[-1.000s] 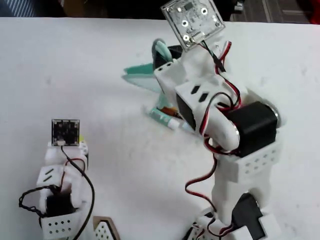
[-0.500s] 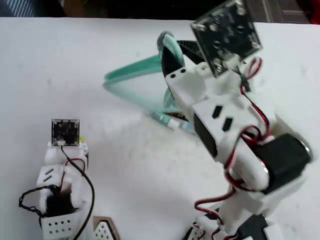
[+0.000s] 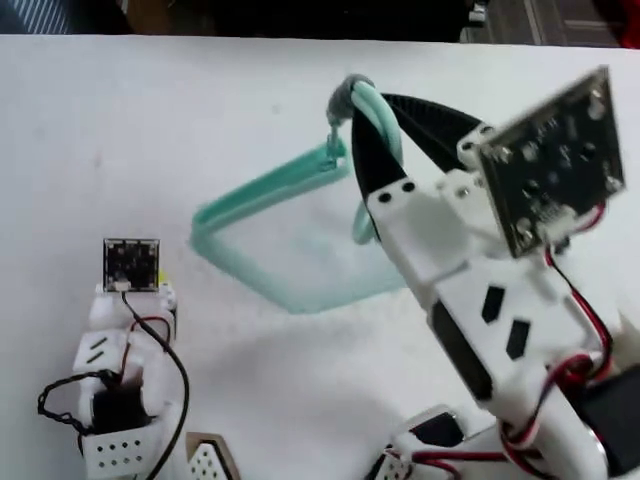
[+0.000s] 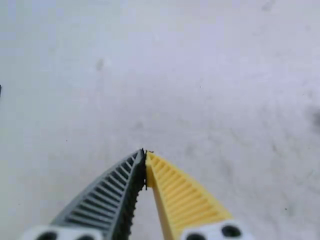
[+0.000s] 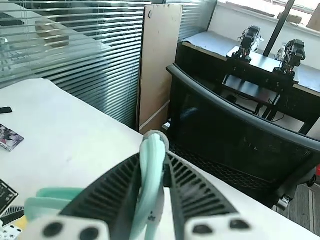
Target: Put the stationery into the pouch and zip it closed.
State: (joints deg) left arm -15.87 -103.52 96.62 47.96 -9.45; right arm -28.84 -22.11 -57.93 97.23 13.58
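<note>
The pouch (image 3: pixel 270 235) is translucent teal with a teal zip edge. It hangs tilted over the middle of the white table (image 3: pixel 150 120), with its low corner near the surface. My right gripper (image 3: pixel 368 115) is shut on the pouch's teal loop (image 3: pixel 352 92) and holds it up; the right wrist view has the loop (image 5: pixel 152 165) pinched between the black fingers (image 5: pixel 117 187). No stationery is visible through the pouch. My left gripper (image 4: pixel 145 154) sits shut and empty over bare table, at the table's near left under its camera board (image 3: pixel 131 263).
The right arm's white body (image 3: pixel 500 340) takes up the near right of the table. In the right wrist view a black mesh chair (image 5: pixel 235 140) stands beyond the table edge, and a small card (image 5: pixel 10 137) lies on the table.
My right arm has swung right and lifted the loop. The pouch rose and spread out to the left. The pens that lay beside it one second ago have gone out of sight.
</note>
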